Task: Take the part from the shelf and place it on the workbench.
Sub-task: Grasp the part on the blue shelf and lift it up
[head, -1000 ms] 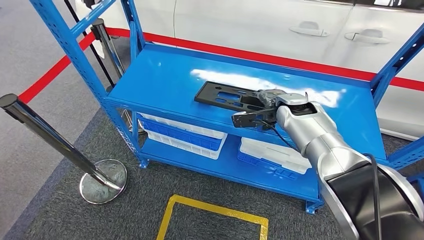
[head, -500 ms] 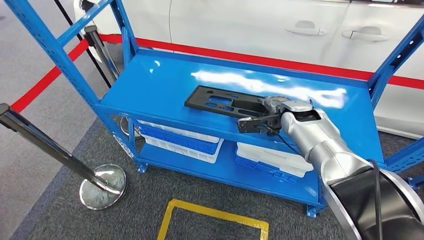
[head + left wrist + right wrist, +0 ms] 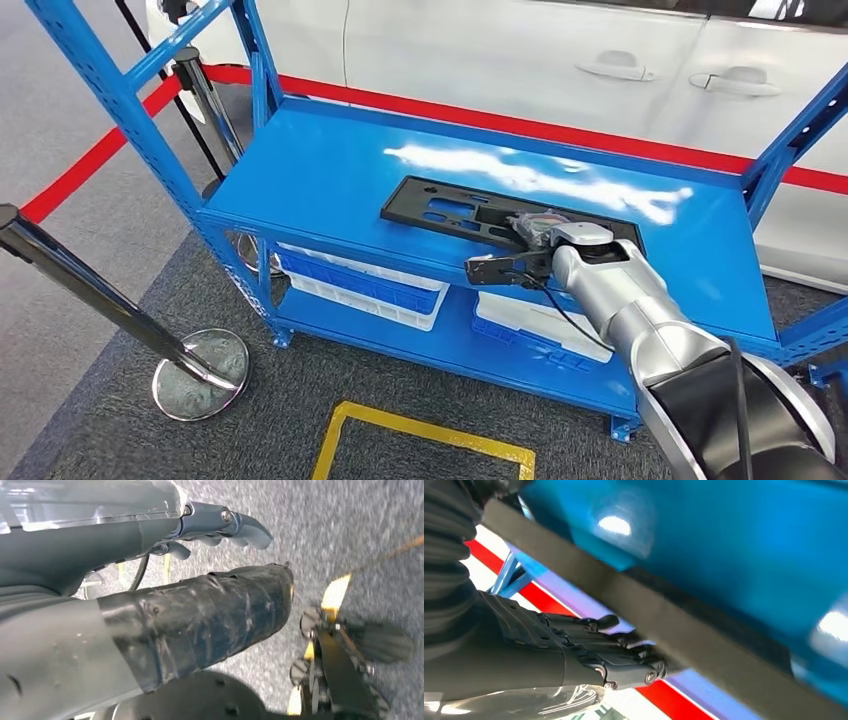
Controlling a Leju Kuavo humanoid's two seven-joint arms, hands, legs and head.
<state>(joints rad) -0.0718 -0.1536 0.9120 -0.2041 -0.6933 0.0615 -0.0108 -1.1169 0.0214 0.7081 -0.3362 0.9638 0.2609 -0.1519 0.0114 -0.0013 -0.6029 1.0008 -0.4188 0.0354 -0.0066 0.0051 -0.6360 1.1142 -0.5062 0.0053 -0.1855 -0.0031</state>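
Observation:
The part (image 3: 450,212) is a flat black plate with cut-outs, lying on the top board of the blue shelf (image 3: 320,165). My right hand (image 3: 528,236) sits at the plate's near right edge, by the shelf's front lip. In the right wrist view its dark fingers (image 3: 624,657) curl against one side of the black part (image 3: 684,630), with the thumb on the other side, so it grips the edge. My left hand (image 3: 165,575) hangs over the grey carpet, its fingers (image 3: 240,527) apart from the taped thumb, holding nothing.
White and blue bins (image 3: 360,280) lie on the lower shelf board. A chrome stanchion (image 3: 195,375) with red belts stands at the left. A white car (image 3: 560,60) is close behind the shelf. A yellow square (image 3: 430,440) is marked on the carpet in front.
The whole picture has shifted a little, so the camera moved. My right hand stays on the part's near right edge, now nearer the shelf's front lip. The part still lies flat.

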